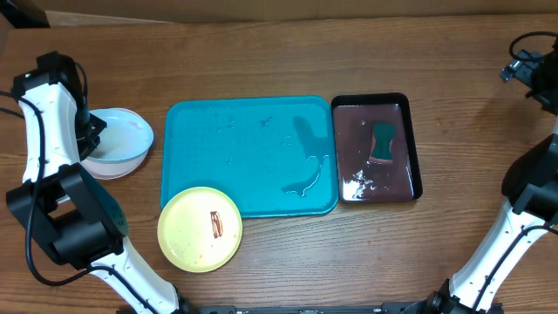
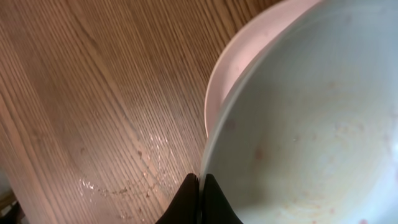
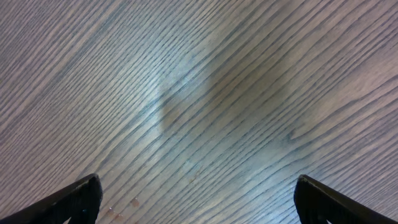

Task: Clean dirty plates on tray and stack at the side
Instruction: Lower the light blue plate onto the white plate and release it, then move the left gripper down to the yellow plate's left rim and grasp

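The turquoise tray (image 1: pixel 248 157) lies mid-table, wet and with no plate fully on it. A yellow-green plate (image 1: pixel 200 228) with a brown-red smear overlaps the tray's front left corner. Left of the tray a light cyan plate (image 1: pixel 122 139) rests tilted on a white plate (image 1: pixel 109 167). My left gripper (image 1: pixel 94 133) is shut on the cyan plate's left rim. In the left wrist view the black fingers (image 2: pixel 186 202) pinch the thin rim of the cyan plate (image 2: pixel 298 124), with the white plate (image 2: pixel 249 50) beneath it. My right gripper (image 3: pixel 198 199) hangs open over bare wood at the far right (image 1: pixel 523 65).
A smaller black tray (image 1: pixel 414 148) holding water and a green sponge (image 1: pixel 383 142) sits against the turquoise tray's right side. Water streaks mark the wood beside the stacked plates (image 2: pixel 124 183).
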